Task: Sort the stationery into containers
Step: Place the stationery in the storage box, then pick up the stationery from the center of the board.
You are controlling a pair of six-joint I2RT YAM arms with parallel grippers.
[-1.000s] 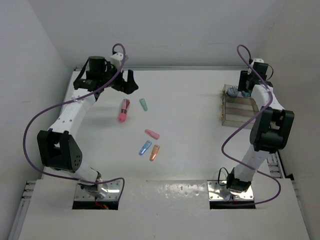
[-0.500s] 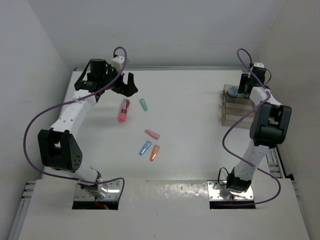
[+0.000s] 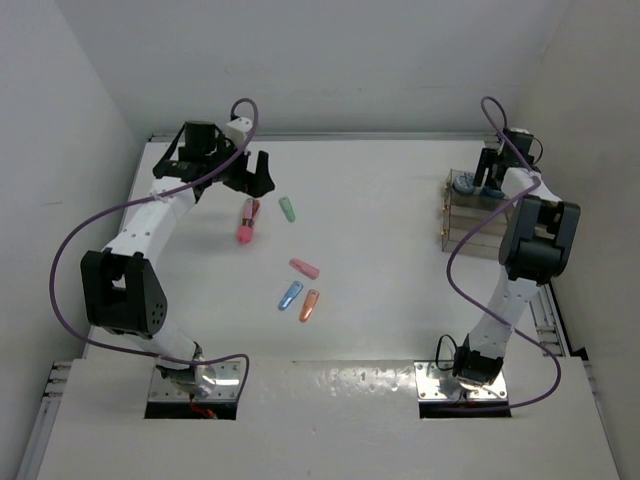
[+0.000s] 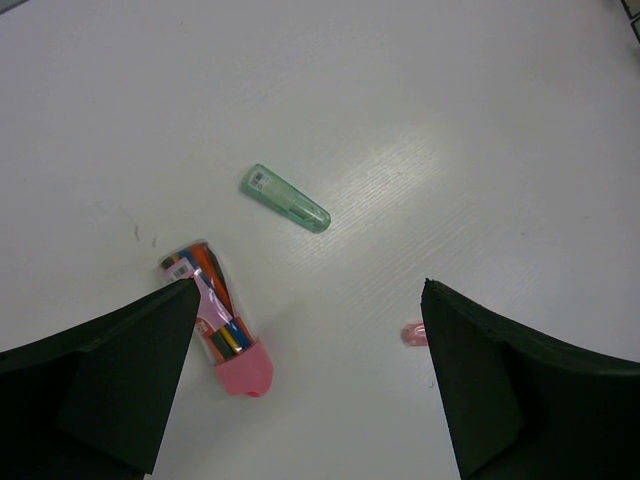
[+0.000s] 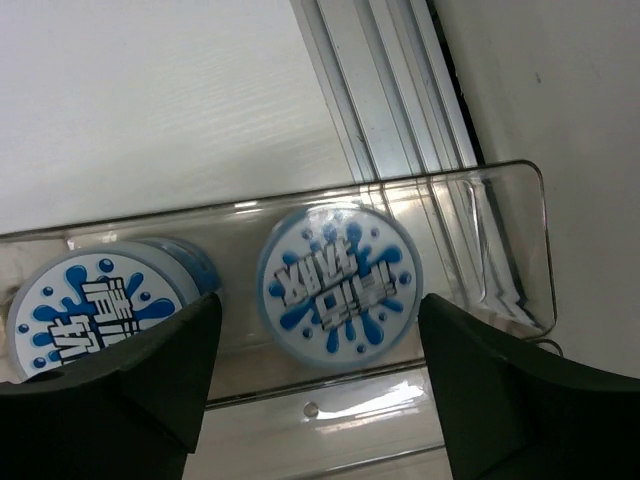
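Two round rolls lay flat in the clear box (image 5: 500, 200): the full-view roll (image 5: 335, 285), and the mostly visible roll (image 5: 95, 310) at 9 o'clock, its lower edge overlapped by a black finger. Both had glossy blue-and-white splash labels with lettering too skewed to read. The box walls were thin, see-through and glary, and its base was not visible from the wrist. The right gripper (image 5: 315, 330) hung over the box with jaws spread, straddling the full-view roll without pinching it. The left gripper (image 4: 310, 330) had jaws wide apart and nothing between them. The pink stick (image 4: 215, 330), a clear tube with a pink cap, lay beside the 9 o'clock finger, partly behind it. The smooth, tapered green capsule (image 4: 287, 198) lay at 12 o'clock of the gap. The pink capsule (image 4: 412, 333) was mostly hidden by the 3 o'clock finger. The blue capsule (image 3: 290, 294) and orange capsule (image 3: 310, 305) lay mid-table (image 3: 400, 300), well apart from both grippers.
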